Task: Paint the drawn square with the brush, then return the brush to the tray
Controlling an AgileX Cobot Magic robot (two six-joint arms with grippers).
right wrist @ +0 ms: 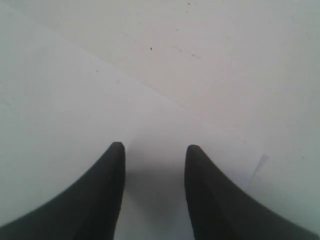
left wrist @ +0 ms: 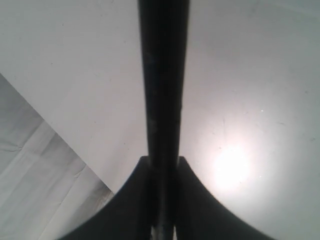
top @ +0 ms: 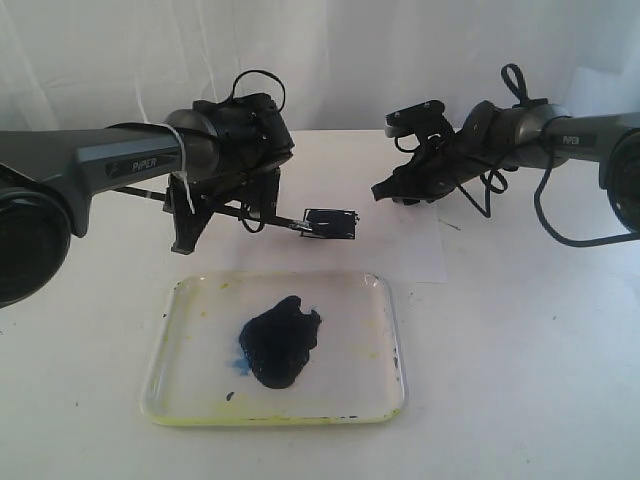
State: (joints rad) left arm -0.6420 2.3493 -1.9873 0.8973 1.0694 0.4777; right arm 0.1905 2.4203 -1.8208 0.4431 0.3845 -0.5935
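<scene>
Exterior view: the left gripper (top: 255, 205) is clamped on the brush (top: 290, 224). The brush's handle runs about parallel to the near edge of the table (top: 520, 380), and its tip sits on the drawn square (top: 330, 223), which looks filled dark, on the paper (top: 410, 250). The tray (top: 345, 330) lies just past the paper's near edge, toward the table's near edge. Its long side matches the handle's line, and the left arm is nearer it.

Left wrist view: the jaws pinch the brush (left wrist: 164, 100) tightly.

Right wrist view: the right gripper (right wrist: 154, 147) stands parted and empty over the paper (right wrist: 60, 110).
</scene>
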